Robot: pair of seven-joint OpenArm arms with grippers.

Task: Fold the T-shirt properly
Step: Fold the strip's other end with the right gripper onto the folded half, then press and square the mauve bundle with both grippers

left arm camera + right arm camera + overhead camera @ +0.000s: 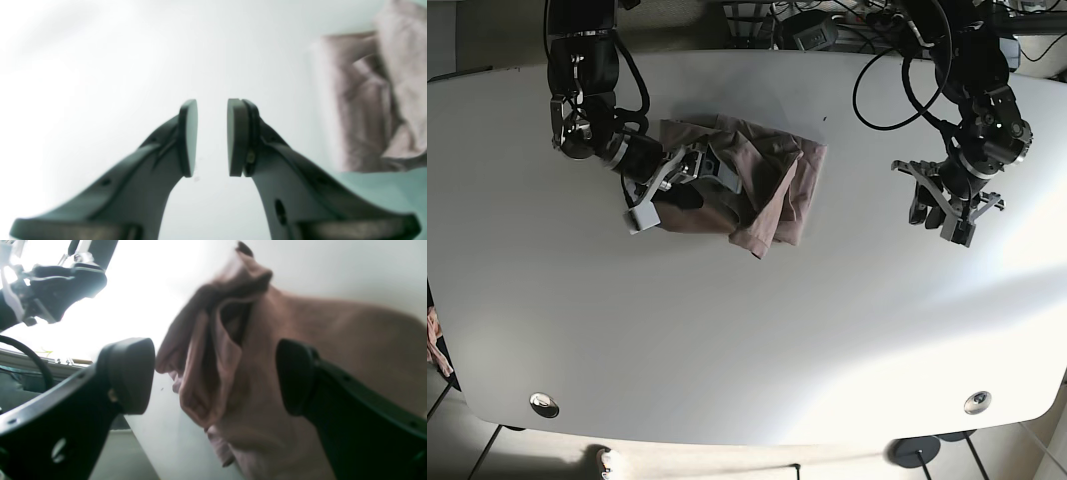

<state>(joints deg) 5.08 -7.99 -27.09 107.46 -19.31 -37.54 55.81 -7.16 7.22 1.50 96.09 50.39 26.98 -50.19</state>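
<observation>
The pinkish-brown T-shirt (757, 185) lies bunched in a rough rectangle on the white table (727, 330), its right edge doubled over. My right gripper (677, 190) is open and low over the shirt's left part. In the right wrist view the crumpled T-shirt (233, 373) fills the space between and beyond the wide-apart fingers of the right gripper (213, 376). My left gripper (939, 208) hovers over bare table far to the right of the shirt. In the left wrist view the left gripper (211, 136) is open by a narrow gap with nothing in it, and the T-shirt (377, 100) is off to the right.
Cables and equipment (827, 25) crowd the table's back edge. Two round metal grommets (544, 404) (976, 402) sit near the front corners. In the right wrist view the left arm (56, 283) shows at the top left, above the table's edge (43, 361).
</observation>
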